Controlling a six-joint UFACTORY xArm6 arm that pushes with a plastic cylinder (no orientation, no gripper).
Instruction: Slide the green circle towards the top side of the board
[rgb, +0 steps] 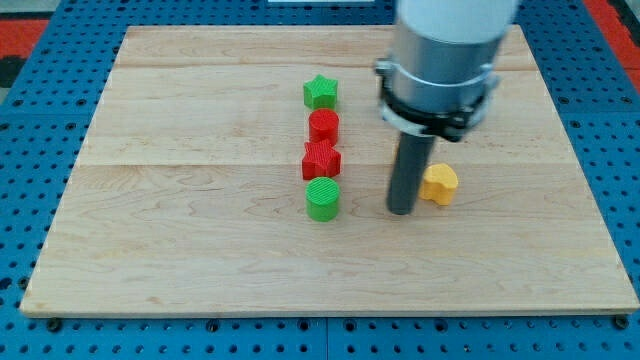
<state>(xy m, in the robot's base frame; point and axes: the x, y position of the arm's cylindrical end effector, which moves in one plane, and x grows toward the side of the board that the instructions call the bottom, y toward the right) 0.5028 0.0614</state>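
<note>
The green circle (323, 199) sits near the middle of the wooden board (180, 220), at the bottom end of a column of blocks. Directly above it, touching or nearly so, is a red star (321, 160), then a red circle-like block (323, 126), then a green star (321, 92) at the column's top. My tip (401, 210) rests on the board to the right of the green circle, about a block's width or more away, not touching it. A yellow block (439, 184) lies just right of the rod.
The arm's grey wrist (440, 60) hangs over the board's upper right and hides part of it. A blue pegboard (40, 150) surrounds the board on all sides.
</note>
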